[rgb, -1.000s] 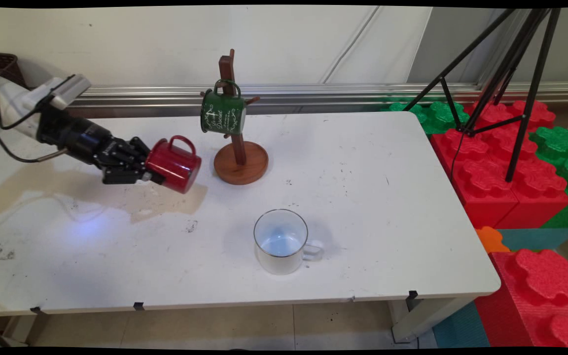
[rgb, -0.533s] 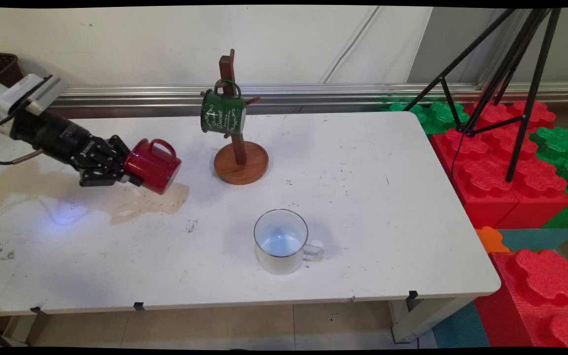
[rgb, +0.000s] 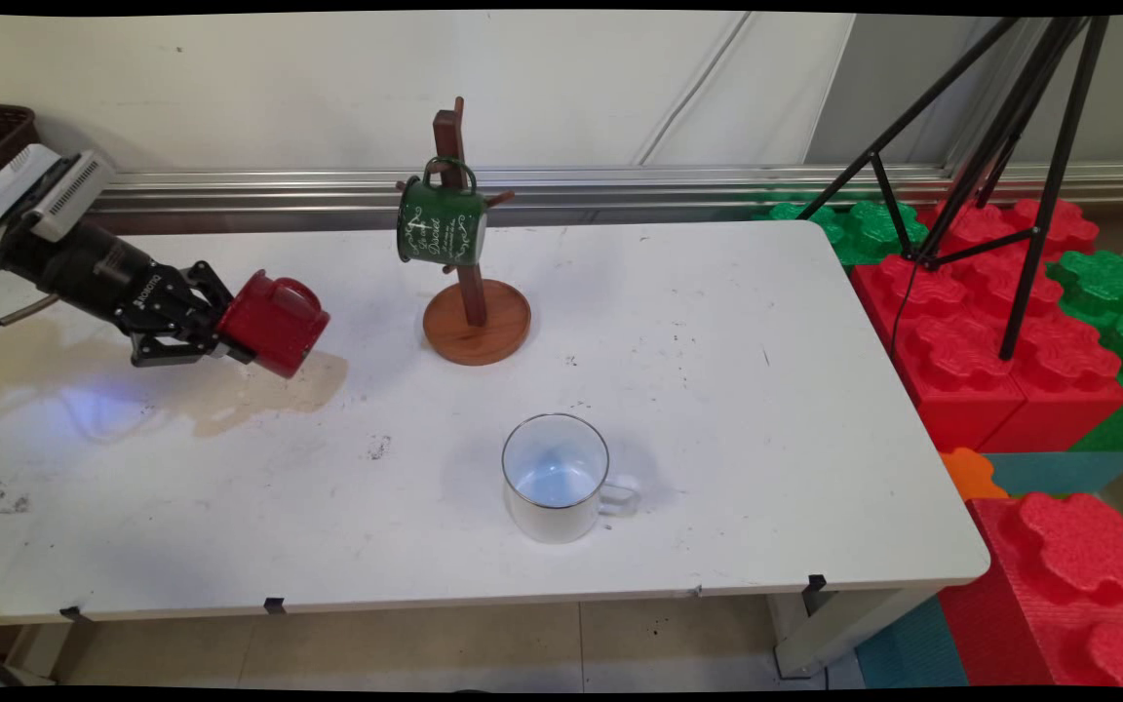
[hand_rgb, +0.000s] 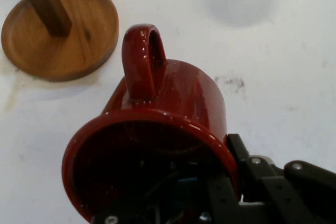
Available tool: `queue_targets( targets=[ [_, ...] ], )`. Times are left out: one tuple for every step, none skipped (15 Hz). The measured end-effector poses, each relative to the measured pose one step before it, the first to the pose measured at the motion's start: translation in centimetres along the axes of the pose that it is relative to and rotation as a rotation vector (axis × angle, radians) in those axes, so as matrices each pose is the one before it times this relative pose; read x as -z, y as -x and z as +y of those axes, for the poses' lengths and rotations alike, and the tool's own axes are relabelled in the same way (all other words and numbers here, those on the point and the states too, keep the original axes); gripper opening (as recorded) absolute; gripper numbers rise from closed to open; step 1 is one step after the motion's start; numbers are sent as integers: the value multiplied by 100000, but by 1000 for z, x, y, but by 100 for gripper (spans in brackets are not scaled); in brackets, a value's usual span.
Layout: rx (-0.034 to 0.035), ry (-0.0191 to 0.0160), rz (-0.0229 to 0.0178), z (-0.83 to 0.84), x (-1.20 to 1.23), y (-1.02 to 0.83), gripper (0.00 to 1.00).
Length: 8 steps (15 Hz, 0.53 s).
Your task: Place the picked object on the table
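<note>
My gripper (rgb: pixel 228 336) is shut on the rim of a red mug (rgb: pixel 274 323), which it holds tilted on its side just above the table's left part. In the hand view the red mug (hand_rgb: pixel 173 108) fills the middle, its mouth toward the camera and its handle pointing up, with one finger inside the rim and one outside. To the right stands a wooden mug stand (rgb: pixel 476 320) with a green mug (rgb: pixel 441 226) hanging on a peg. The stand's round base (hand_rgb: pixel 60 30) shows at the hand view's upper left. A white mug (rgb: pixel 556 477) stands upright near the table's front.
A brownish shadow (rgb: pixel 230 395) spreads over the table under the red mug. Off the table's right end lie red and green foam blocks (rgb: pixel 990 312), with a black tripod (rgb: pixel 1010 146) over them. A metal rail (rgb: pixel 620 180) runs along the wall.
The gripper has carried the red mug to the left and a little back, away from the wooden stand. The green mug, the stand and the white mug have not moved.
</note>
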Motion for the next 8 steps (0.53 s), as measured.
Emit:
queue_targets(
  targets=[
    [-1297, -679, -1815, 75, 150, 56, 0],
    [-1298, -650, -1814, 43, 115, 50, 0],
    [-1159, -526, -1666, 38, 61, 59, 0],
    [-726, -327, -1063, 30, 27, 43, 0],
    [-1032, -458, -1539, 54, 24, 53, 0],
    [-659, -259, -947, 48, 5, 37, 0],
    [-1037, -225, -1428, 96, -27, 40, 0],
    [-1243, -204, -1679, 134, -55, 45, 0]
  ],
)
